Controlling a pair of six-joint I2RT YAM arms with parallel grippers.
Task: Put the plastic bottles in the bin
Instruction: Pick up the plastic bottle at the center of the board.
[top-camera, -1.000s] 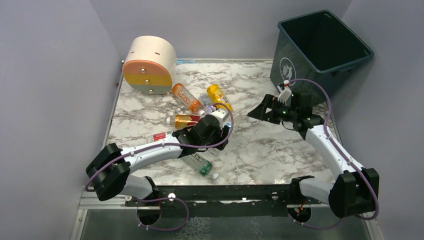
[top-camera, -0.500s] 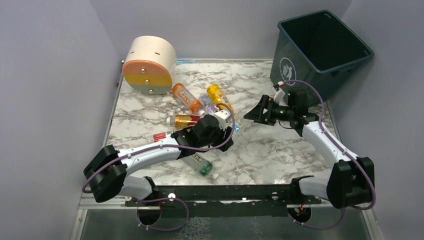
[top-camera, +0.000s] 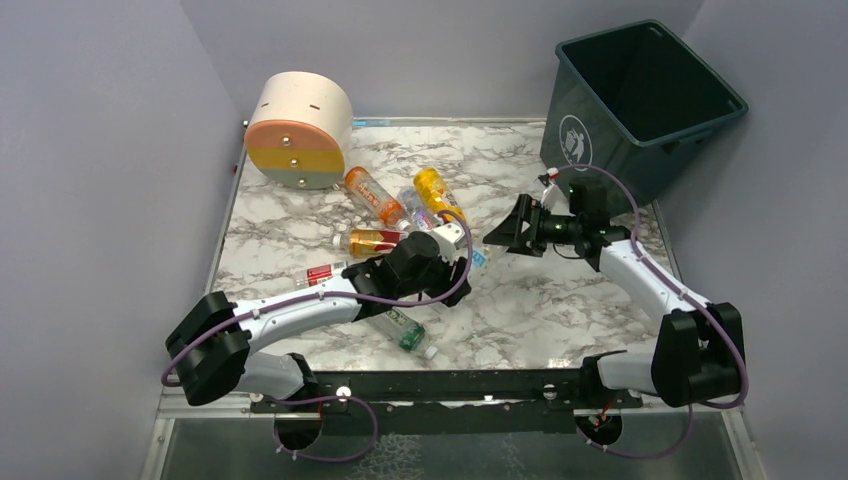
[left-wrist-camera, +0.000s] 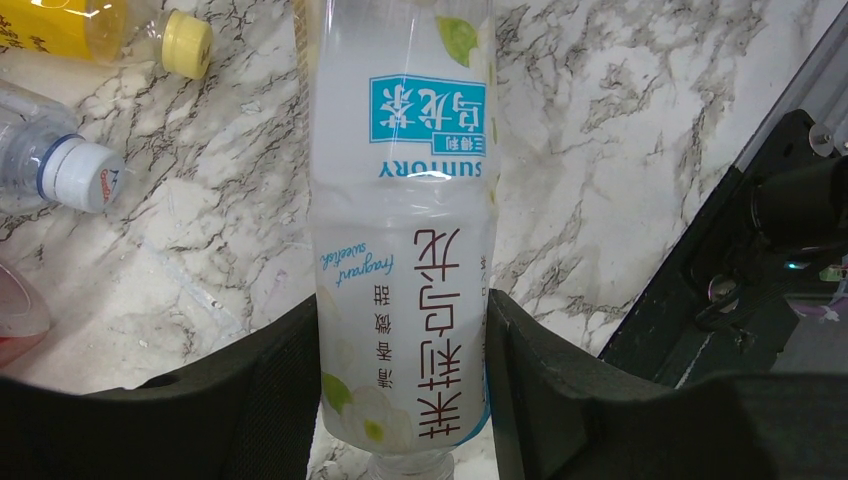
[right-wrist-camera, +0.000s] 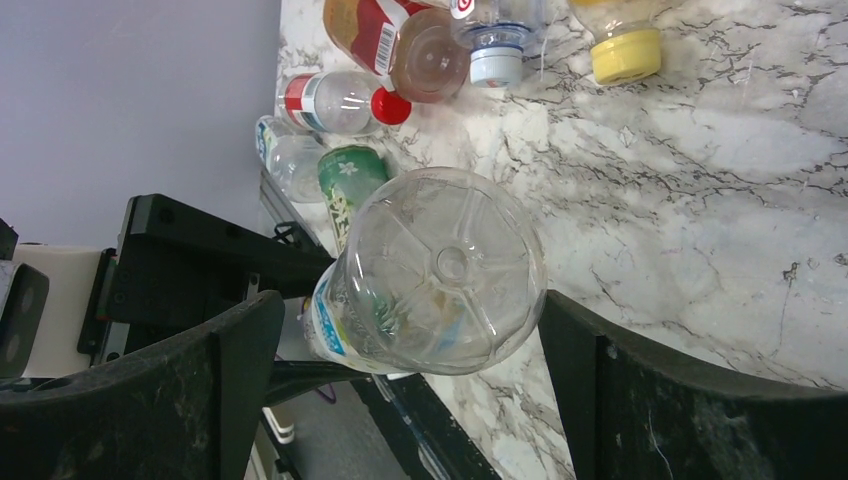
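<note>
My left gripper (left-wrist-camera: 402, 335) is shut on a clear plastic bottle (left-wrist-camera: 402, 180) with a white and blue label, gripping near its neck. It holds the bottle above the table's middle (top-camera: 477, 257). The right gripper (top-camera: 499, 238) stands open facing that bottle's round base (right-wrist-camera: 440, 265), which sits just ahead of its wide-spread fingers (right-wrist-camera: 235, 340) without touching them. Several more plastic bottles lie behind the left arm, among them an orange one (top-camera: 374, 195), a yellow one (top-camera: 435, 190) and a red-labelled one (top-camera: 368, 240). The dark teal bin (top-camera: 578, 135) stands at the back right.
A cream cylinder (top-camera: 300, 130) with an orange and green face lies at the back left. A green-labelled bottle (top-camera: 405, 328) lies near the front edge under the left arm. Another red-labelled bottle (top-camera: 318, 273) lies beside the left forearm. Purple walls close in both sides.
The left arm has carried the held bottle rightward and turned it toward the right gripper. The right gripper has moved left to meet it, staying open.
</note>
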